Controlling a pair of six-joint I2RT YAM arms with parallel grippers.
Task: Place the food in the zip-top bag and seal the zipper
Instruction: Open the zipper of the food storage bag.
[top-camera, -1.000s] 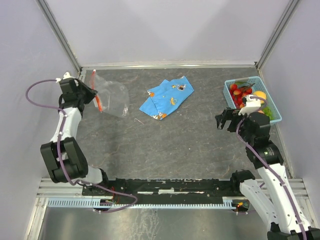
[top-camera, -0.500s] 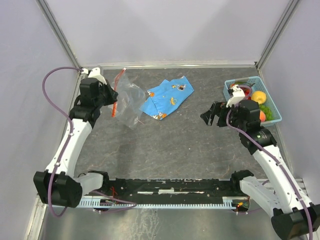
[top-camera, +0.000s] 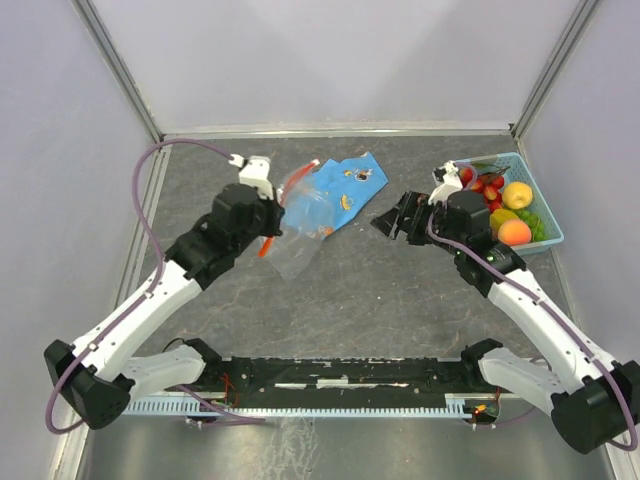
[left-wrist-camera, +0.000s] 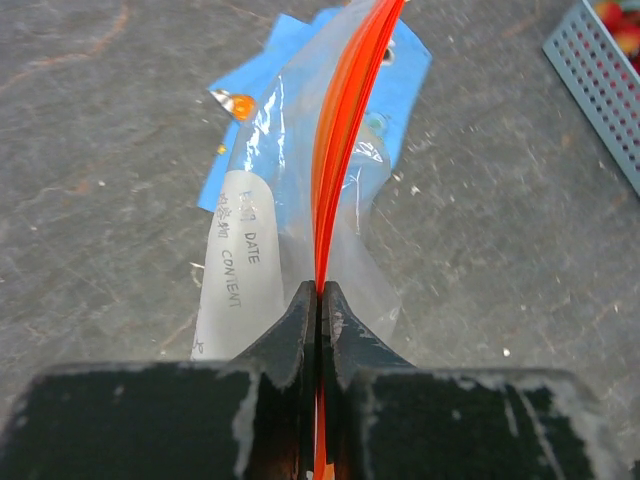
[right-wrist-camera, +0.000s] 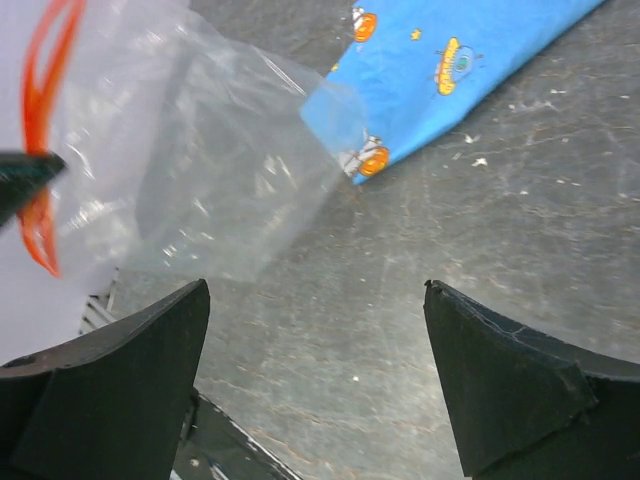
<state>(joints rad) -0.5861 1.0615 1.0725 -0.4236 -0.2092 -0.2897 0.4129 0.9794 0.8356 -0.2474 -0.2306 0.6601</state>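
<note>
The clear zip-top bag (top-camera: 303, 222) hangs above the table's middle left, over the edge of the blue cloth. My left gripper (top-camera: 270, 233) is shut on its red-orange zipper (top-camera: 283, 195). In the left wrist view the left gripper (left-wrist-camera: 320, 290) pinches the zipper (left-wrist-camera: 345, 130) between closed fingers, and the bag (left-wrist-camera: 250, 250) droops below. My right gripper (top-camera: 388, 221) is open and empty, just right of the bag. The right wrist view shows the right gripper (right-wrist-camera: 315, 300) facing the bag (right-wrist-camera: 220, 170). The food (top-camera: 503, 205), strawberries, lemon, orange and green fruit, lies in the basket.
A light-blue basket (top-camera: 548, 212) stands at the back right. A blue patterned cloth (top-camera: 352, 178) lies at the back middle, partly under the bag; it also shows in the right wrist view as the cloth (right-wrist-camera: 450, 70). The basket corner (left-wrist-camera: 600, 70) shows in the left wrist view.
My left arm has carried the bag from the back left corner toward the middle, over the cloth. My right gripper has moved left, away from the basket and toward the bag.
</note>
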